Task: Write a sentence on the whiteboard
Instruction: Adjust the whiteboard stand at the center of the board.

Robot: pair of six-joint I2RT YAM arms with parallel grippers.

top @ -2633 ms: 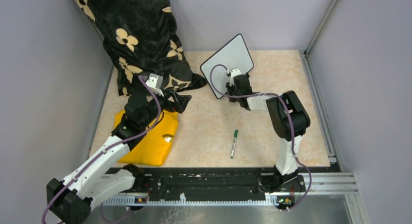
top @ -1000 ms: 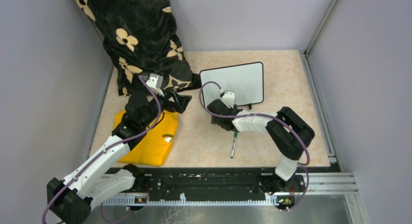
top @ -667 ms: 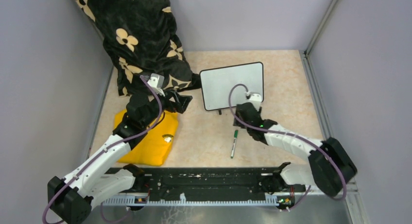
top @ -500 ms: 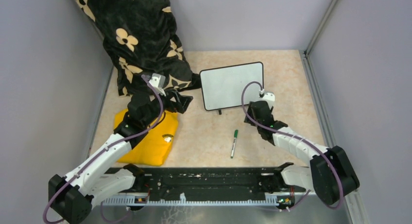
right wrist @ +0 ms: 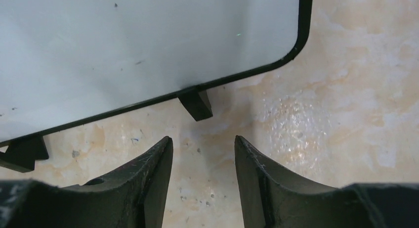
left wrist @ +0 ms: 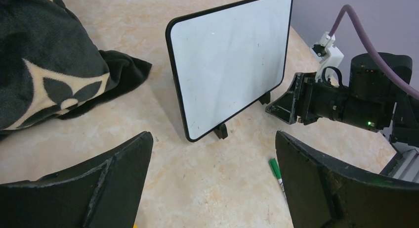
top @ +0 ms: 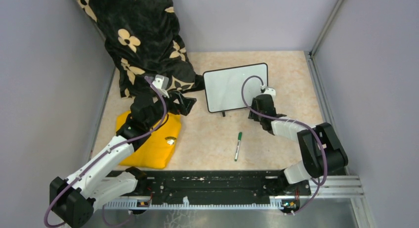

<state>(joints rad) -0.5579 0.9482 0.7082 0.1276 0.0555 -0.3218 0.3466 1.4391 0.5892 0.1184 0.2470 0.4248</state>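
Right wrist view: right gripper [right wrist: 203, 151] empty, whiteboard [right wrist: 148, 45] standing blank

The right gripper's fingers stand slightly parted with only bare table [right wrist: 346, 89] between them. They hover just in front of the board's right foot [right wrist: 196, 104] without touching it. A few seconds ago this gripper was at the whiteboard, which was tipped up on one corner. The board now stands level on both feet at the back of the table, facing the arms. The arm has since swung off to the right and come back close. The white face shows a few faint specks but no sentence.

The green marker [top: 238, 145] lies flat on the table, nearer the arms and well apart from the board, where it lay throughout. Farther out, the left gripper [left wrist: 213, 139] is spread wide and empty, unmoved, aimed at the board from beside the dark flowered blanket [top: 143, 35].

Judging from this, the board is placed, writing has not begun, and closing the right gripper at the board's right foot to adjust the board is the likely next step.
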